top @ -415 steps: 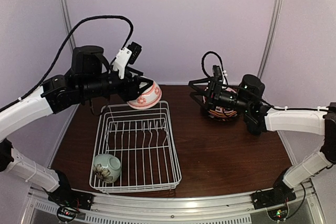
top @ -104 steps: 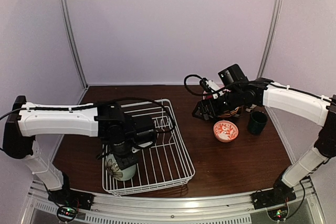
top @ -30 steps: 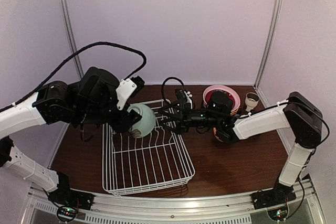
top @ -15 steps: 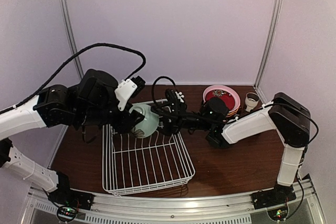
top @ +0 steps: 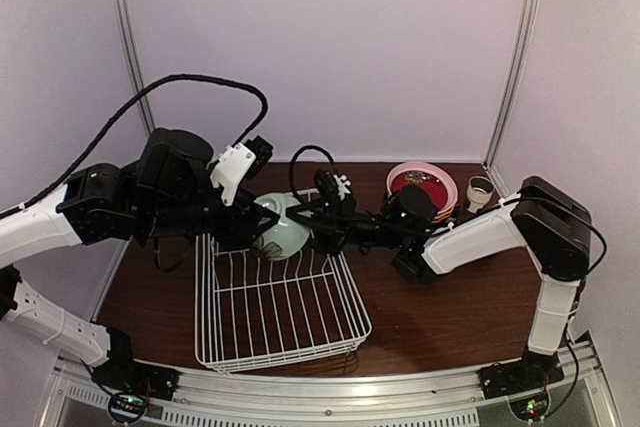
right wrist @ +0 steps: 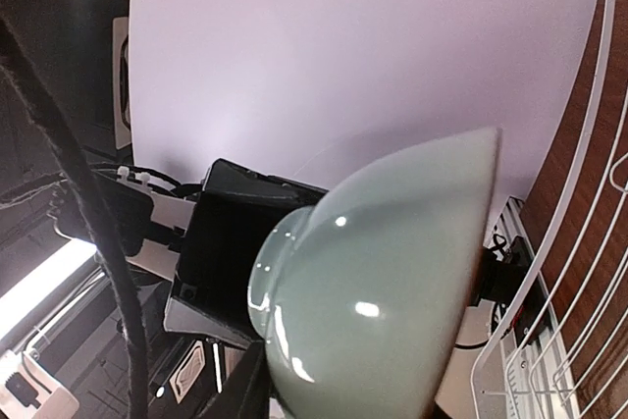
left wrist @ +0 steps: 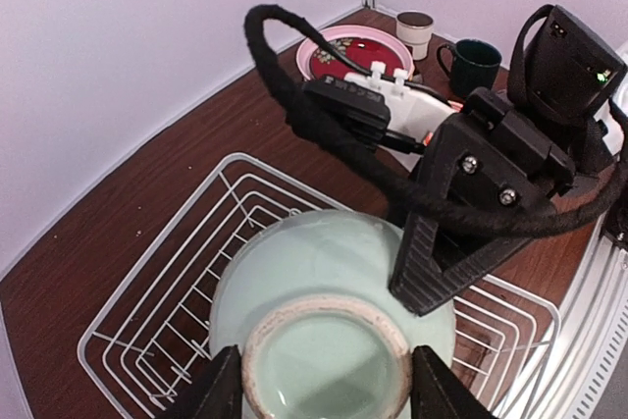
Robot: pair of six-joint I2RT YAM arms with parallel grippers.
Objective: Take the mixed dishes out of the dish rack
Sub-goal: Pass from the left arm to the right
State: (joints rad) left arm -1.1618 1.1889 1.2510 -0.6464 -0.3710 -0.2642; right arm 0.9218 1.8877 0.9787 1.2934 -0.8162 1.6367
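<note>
My left pincer [left wrist: 326,392] is clamped on the foot ring of the pale-green bowl [left wrist: 314,262]. It holds the bowl above the dish rack [top: 270,332], rim turned rightward, presumably for handover. My right pincer [top: 312,224] is at the rim; I cannot tell whether it grips.

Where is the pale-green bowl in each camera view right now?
Top external: pale-green bowl at centre, above the dish rack's far end.
Left wrist: bowl at bottom centre, foot ring toward the camera.
Right wrist: bowl at centre, seen side-on.
Shared landmark: the white dish rack, in all three.
</note>
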